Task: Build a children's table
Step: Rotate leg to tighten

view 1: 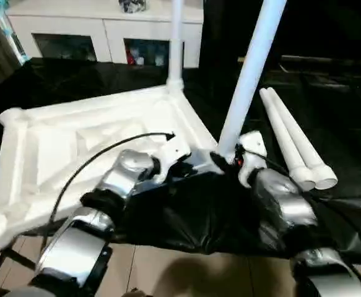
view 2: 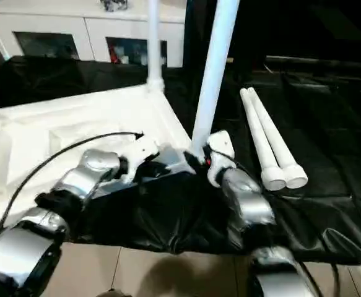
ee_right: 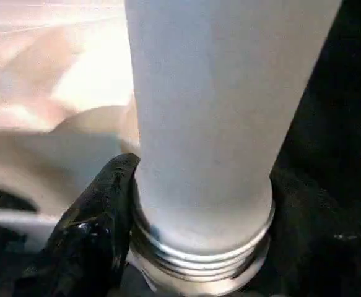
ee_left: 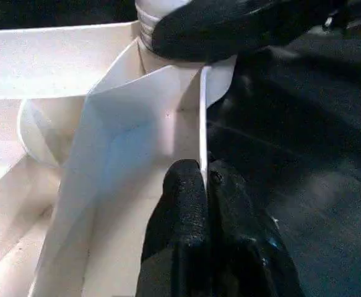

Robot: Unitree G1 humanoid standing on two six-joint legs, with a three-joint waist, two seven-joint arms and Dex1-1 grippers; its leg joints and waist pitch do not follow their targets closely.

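A home room: white glass-doored cabinet [view 1: 106, 34], beige tiled floor [view 1: 186, 272].

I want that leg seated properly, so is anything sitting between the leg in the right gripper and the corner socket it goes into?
Nothing visible does. The right gripper holds the leg by its threaded base at the near corner socket of the table top. The left gripper only pinches the rim there. The joint itself is hidden.

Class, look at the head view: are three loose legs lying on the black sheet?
No, two loose legs lie side by side on the black sheet.
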